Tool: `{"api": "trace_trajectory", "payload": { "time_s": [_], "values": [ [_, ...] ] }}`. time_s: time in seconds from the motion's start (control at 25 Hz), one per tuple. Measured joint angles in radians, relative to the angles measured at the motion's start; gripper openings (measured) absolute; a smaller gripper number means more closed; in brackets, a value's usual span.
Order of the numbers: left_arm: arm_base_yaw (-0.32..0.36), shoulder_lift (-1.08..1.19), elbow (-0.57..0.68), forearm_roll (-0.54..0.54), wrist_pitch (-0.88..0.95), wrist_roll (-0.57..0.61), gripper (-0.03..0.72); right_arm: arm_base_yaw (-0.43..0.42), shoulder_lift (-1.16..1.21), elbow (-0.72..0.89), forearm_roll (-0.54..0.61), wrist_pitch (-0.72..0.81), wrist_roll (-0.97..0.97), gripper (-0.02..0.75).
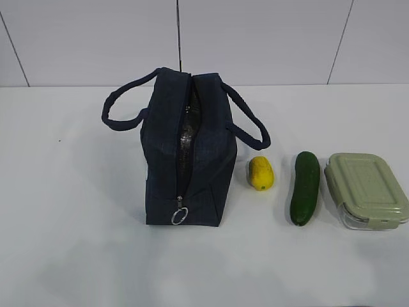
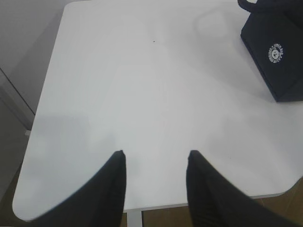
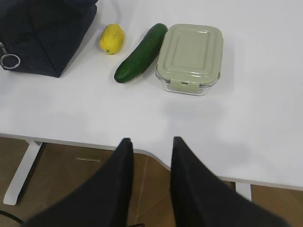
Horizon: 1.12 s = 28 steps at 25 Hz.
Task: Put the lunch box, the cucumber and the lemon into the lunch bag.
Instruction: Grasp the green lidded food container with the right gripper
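I see open table (image 1: 70, 243) left of the lunch bag (image 1: 204, 173) and in front of everything — clear passage there. The bag's handles (image 1: 249, 121) flank its narrow zipper gap. Lemon (image 1: 261, 173), cucumber (image 1: 305, 187) and lunch box (image 1: 365, 190) sit close — tight gaps between them

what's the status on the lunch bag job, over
Left gripper and right gripper both open, empty, back at table edge. Lunch bag unzipped; lemon, cucumber, lunch box still out beside it. Nothing blocking.
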Motion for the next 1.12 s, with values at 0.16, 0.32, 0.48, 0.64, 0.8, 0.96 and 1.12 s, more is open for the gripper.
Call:
{"api": "trace_trajectory", "payload": {
  "time_s": [0.16, 0.32, 0.48, 0.64, 0.8, 0.96, 1.12],
  "values": [
    [0.0, 0.0, 0.0, 0.0, 0.0, 0.0, 0.307, 0.0, 0.0, 0.0, 0.0, 0.0, 0.0, 0.209],
    [0.0, 0.0, 0.0, 0.0, 0.0, 0.0, 0.307, 0.0, 0.0, 0.0, 0.0, 0.0, 0.0, 0.209],
    [0.0, 0.0, 0.0, 0.0, 0.0, 0.0, 0.307, 0.0, 0.0, 0.0, 0.0, 0.0, 0.0, 0.209],
    [0.0, 0.0, 0.0, 0.0, 0.0, 0.0, 0.307, 0.0, 0.0, 0.0, 0.0, 0.0, 0.0, 0.209],
    [0.0, 0.0, 0.0, 0.0, 0.0, 0.0, 0.307, 0.0, 0.0, 0.0, 0.0, 0.0, 0.0, 0.209],
    [0.0, 0.0, 0.0, 0.0, 0.0, 0.0, 0.307, 0.0, 0.0, 0.0, 0.0, 0.0, 0.0, 0.209],
    [0.0, 0.0, 0.0, 0.0, 0.0, 0.0, 0.307, 0.0, 0.0, 0.0, 0.0, 0.0, 0.0, 0.209]
  ]
}}
